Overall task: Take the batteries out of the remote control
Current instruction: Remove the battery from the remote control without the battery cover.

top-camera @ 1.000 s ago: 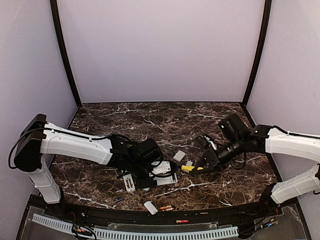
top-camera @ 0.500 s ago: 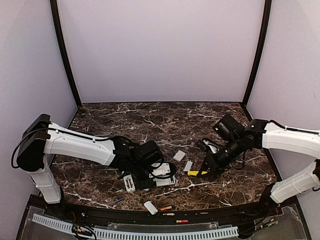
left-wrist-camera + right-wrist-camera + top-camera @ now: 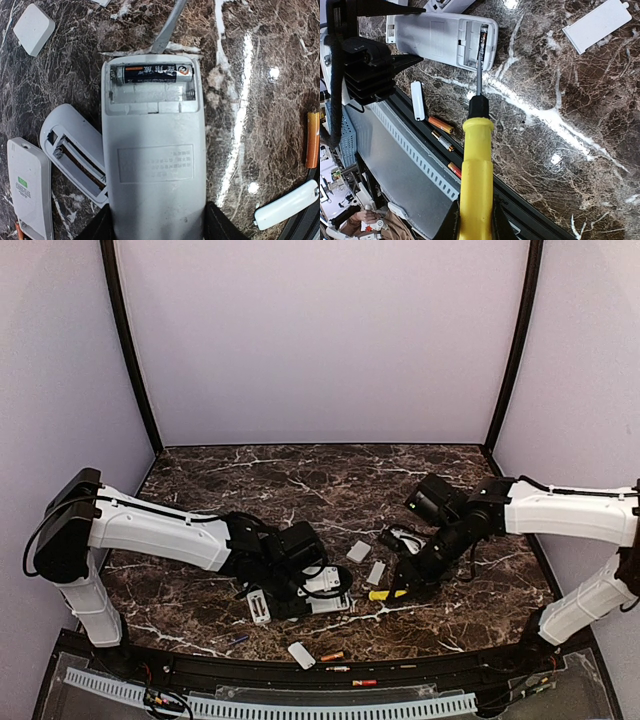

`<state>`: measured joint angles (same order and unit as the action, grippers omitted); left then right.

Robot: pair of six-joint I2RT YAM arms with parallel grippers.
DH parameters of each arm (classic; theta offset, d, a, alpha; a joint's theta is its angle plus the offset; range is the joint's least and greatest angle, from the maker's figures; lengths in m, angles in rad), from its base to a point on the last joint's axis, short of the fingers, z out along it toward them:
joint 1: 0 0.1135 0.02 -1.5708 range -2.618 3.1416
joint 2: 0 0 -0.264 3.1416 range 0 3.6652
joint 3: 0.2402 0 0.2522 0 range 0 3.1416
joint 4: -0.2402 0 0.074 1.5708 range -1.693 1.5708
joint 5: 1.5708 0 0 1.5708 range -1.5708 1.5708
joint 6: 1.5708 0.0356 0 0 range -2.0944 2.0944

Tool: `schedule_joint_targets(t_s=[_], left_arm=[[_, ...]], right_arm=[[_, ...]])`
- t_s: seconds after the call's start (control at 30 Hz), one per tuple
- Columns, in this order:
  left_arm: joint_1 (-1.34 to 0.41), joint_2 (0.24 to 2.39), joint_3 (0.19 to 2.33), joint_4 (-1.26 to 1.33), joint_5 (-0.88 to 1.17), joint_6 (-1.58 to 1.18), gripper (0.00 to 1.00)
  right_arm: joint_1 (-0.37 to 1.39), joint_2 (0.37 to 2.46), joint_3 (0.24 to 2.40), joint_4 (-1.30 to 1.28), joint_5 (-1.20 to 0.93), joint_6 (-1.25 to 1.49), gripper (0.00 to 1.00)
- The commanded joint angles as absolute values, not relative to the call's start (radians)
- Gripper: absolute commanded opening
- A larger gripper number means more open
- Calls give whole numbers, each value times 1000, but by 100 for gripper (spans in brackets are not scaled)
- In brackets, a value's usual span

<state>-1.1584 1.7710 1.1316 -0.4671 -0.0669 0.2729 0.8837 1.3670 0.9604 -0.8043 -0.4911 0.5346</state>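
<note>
**Figure: battery extraction, near to far.** Nearest the arms' bases, loose batteries (image 3: 332, 655) lie by the front edge of the table (image 3: 250, 475), beside a white cover (image 3: 300, 654). Just beyond, the left gripper (image 3: 155, 231) is clenched on the tail of the remote (image 3: 152, 160), which lies back face up with its compartment open.

Both wrist views show the contents: one dark battery (image 3: 157, 74) in the far slot, and the near slot vacant. A second remote (image 3: 75, 155), also opened, lies just beside it.

Farther right, the right gripper (image 3: 475, 225) grasps the yellow handle of the screwdriver (image 3: 476, 165). Its tip reaches the compartment's far wall. We cannot tell whether it touches the cell, though the right wrist view is well lit there. The overhead view adds only the arms' layout and resolves neither slot nor tip.

We judge three hazards:
- The tip may skid off the round cell and bend a spring contact.
- A sharp pry may fling the battery over the front edge.
- Lever force may twist the remote, since it is held only at its tail.
</note>
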Motion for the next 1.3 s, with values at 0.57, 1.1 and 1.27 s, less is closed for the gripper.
schedule_joint_targets(t_s=[0.57, 1.1, 1.27], left_arm=[[-1155, 1780, 1155, -498, -52, 267, 20], [-1155, 1785, 1159, -501, -48, 267, 19], [-1155, 1786, 1158, -502, -46, 267, 19]], right_arm=[[915, 1457, 1024, -848, -452, 517, 0], [919, 1485, 1042, -859, -448, 512, 0], [918, 1503, 1054, -880, -429, 512, 0]])
